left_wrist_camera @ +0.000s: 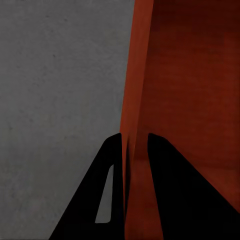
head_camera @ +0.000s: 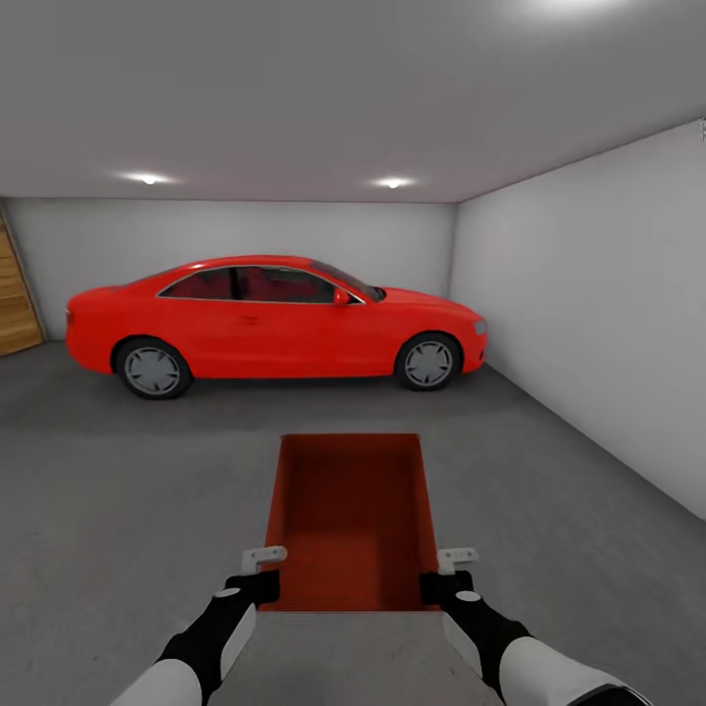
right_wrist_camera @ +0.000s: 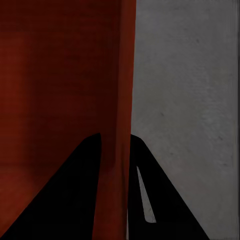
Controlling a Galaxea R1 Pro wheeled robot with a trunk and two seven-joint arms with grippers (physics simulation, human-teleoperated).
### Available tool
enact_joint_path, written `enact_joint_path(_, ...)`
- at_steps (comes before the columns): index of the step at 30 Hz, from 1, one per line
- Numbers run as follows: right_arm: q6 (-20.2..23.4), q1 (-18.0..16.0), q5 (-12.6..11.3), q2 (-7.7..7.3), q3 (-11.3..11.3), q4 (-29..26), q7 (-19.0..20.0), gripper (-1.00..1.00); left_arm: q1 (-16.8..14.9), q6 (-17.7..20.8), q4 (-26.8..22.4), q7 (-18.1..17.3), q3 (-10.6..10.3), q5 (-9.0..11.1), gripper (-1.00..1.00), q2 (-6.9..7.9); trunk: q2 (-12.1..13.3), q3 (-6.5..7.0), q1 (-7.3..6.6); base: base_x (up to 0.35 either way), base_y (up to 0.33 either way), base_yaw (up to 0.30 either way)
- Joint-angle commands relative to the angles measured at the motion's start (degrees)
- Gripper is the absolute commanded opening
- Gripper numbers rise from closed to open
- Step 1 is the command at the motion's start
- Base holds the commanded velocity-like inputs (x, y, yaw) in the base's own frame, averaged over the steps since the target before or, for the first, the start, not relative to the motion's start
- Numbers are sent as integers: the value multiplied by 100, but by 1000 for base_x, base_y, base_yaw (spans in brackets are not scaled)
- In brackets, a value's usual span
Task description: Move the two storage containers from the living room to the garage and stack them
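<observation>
I'm in the garage: plain white-grey walls (head_camera: 588,314), a grey ceiling with round recessed lights (head_camera: 392,182), and a dark grey, matte, faintly mottled concrete floor (head_camera: 127,490).

Held out in front of me is a red-orange rectangular storage container (head_camera: 353,520), shallow, lidless, thin plain walls, flat bottom with a fine woven-looking texture inside. Its long axis runs straight away from me toward the glossy red coupe car (head_camera: 275,328), which is parked side-on across the back of the room, nose toward the right wall. The container's near short end sits between my two arms; its far short end points at the car, well apart from it. It looks level, open side up.

My left gripper (head_camera: 260,579) is at the near left corner; in the left wrist view the black fingers (left_wrist_camera: 170,195) straddle the thin orange side wall, one inside the bin and one outside, pinching it. My right gripper (head_camera: 446,579) mirrors that at the near right corner; the right wrist view shows its black fingers (right_wrist_camera: 70,200) closed on the right wall the same way, bare concrete beyond.

A strip of wood planking (head_camera: 15,294) shows at the far left edge.
</observation>
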Motion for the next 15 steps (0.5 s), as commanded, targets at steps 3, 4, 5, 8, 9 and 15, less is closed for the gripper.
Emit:
enact_joint_path(3, -24, -2, -73, -17, -108, 21, -50, -100, -1, 42, -72, 122, 179, -96, -100, 65, -4, -2, 5, 322, 0, -220)
enact_joint_path(4, -24, -2, -73, -17, -108, 21, -51, -100, -1, 42, -72, 122, 179, -96, -100, 65, -4, -2, 5, 322, 0, -235)
enact_joint_path(5, -23, -2, -73, -17, -108, 21, -52, -100, -1, 42, -74, 122, 179, -96, -100, 65, -4, -2, 5, 322, 0, -238)
enact_joint_path(8, -23, -2, -73, -17, -108, 21, -52, -100, -1, 42, -75, 122, 179, -96, -100, 65, -4, -2, 5, 322, 0, -241)
enact_joint_path(9, -23, -2, -73, -17, -108, 21, -52, -100, -1, 42, -77, 122, 179, -96, -100, 65, -4, -2, 5, 322, 0, -242)
enact_joint_path(15, -23, -2, -73, -17, -110, 21, -53, -100, -1, 42, -76, 122, 179, -96, -100, 65, -4, -2, 5, 322, 21, -243)
